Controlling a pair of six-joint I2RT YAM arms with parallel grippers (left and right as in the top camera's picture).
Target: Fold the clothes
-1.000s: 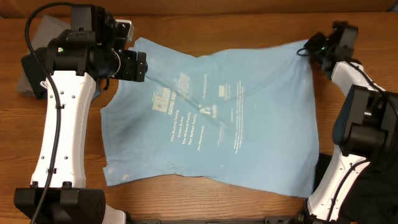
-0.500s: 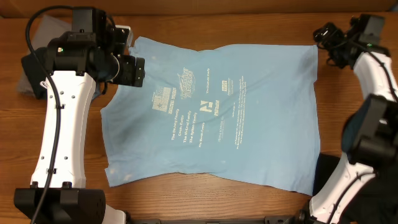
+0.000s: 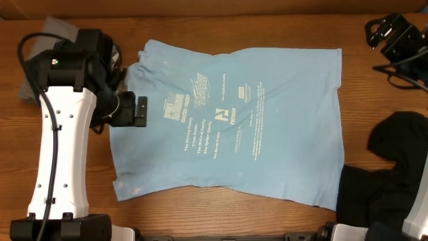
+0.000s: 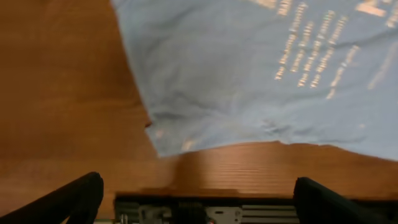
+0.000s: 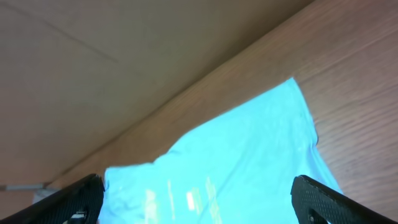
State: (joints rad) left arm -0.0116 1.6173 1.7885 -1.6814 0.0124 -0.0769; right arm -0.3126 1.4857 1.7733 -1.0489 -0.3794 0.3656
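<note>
Wooden table (image 3: 227, 217) fills the view from above, and the light blue T-shirt (image 3: 267, 120) lies spread flat across its middle, pale printed text (image 3: 200, 137) facing up, with only shallow wrinkles. Its collar end points toward 9 o'clock and its hem toward 3 o'clock. The left gripper (image 3: 137, 110) hangs over the shirt's edge at 9 o'clock; its wrist camera shows the fingers (image 4: 81, 193) spread wide with nothing between them. At 2 o'clock, clear of the shirt's corner, the right gripper (image 3: 382, 30) is likewise spread wide and empty. A heap of black clothes (image 3: 394, 144) sits at 4 o'clock, just beside the blue shirt. A grey cloth (image 3: 47, 27) peeks out behind the left arm at 10 o'clock.
</note>
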